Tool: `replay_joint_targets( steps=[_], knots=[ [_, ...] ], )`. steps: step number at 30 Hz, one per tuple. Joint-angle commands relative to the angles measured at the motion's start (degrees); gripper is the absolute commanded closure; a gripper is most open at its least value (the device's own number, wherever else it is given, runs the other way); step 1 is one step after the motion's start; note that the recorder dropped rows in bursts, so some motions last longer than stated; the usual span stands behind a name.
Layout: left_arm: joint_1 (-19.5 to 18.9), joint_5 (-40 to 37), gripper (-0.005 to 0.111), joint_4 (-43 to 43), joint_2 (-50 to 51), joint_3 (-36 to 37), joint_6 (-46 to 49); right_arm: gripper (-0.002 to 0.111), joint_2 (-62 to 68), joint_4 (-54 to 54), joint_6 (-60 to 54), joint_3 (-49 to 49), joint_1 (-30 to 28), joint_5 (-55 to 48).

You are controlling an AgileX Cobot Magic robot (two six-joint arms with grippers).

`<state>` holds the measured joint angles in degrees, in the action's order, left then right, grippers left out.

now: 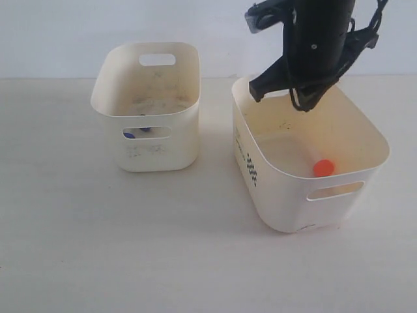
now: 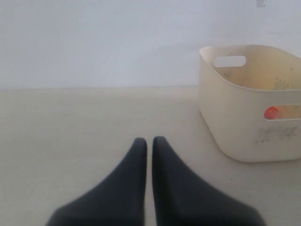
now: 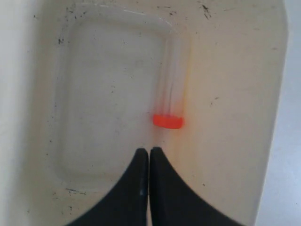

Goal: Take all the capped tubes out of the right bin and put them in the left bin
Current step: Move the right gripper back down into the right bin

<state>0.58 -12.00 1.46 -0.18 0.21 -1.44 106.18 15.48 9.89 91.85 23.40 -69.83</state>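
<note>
orange-capped tube (image 3: 171, 89) lying loose, near closed right gripper (image 3: 149, 149)

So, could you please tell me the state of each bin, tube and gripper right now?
Right bin: upright, one tube inside.
Orange-capped tube: capped, lying on its side on the right bin's floor.
Left bin: upright, a blue cap and an orange cap show through its slots.
Right gripper: shut, empty, above the right bin.
Left gripper: shut, empty.

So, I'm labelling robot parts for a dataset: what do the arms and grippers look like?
The left gripper and right gripper have matte black fingers tapering to narrow tips. The right arm is glossy black, with black cables looped alongside.
</note>
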Motion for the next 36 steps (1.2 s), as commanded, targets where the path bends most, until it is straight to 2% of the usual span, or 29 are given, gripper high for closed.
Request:
replay_joint_targets(
  steps=[1, 18, 31, 33, 36],
  knots=[
    [0.0, 0.4, 0.102, -0.4, 0.2, -0.2, -0.6, 0.108, 3.2, 2.7, 0.5, 0.1, -0.3, 1.1],
    [0.0, 0.4, 0.102, -0.4, 0.2, -0.2, -0.6, 0.108, 7.8, 4.6, 5.5, 0.1, -1.5, 4.9],
    [0.0, 0.4, 0.102, -0.4, 0.2, -0.2, -0.6, 0.108, 9.8, -0.1, 6.2, 0.1, -2.3, 5.6],
    [0.0, 0.4, 0.102, -0.4, 0.2, -0.2, -0.6, 0.104, 10.5, 0.1, 6.6, 0.1, -2.3, 5.3],
    [0.0, 0.4, 0.102, -0.4, 0.2, -0.2, -0.6, 0.086, 11.0, 0.6, 7.5, 0.1, -2.3, 5.8]
  ],
)
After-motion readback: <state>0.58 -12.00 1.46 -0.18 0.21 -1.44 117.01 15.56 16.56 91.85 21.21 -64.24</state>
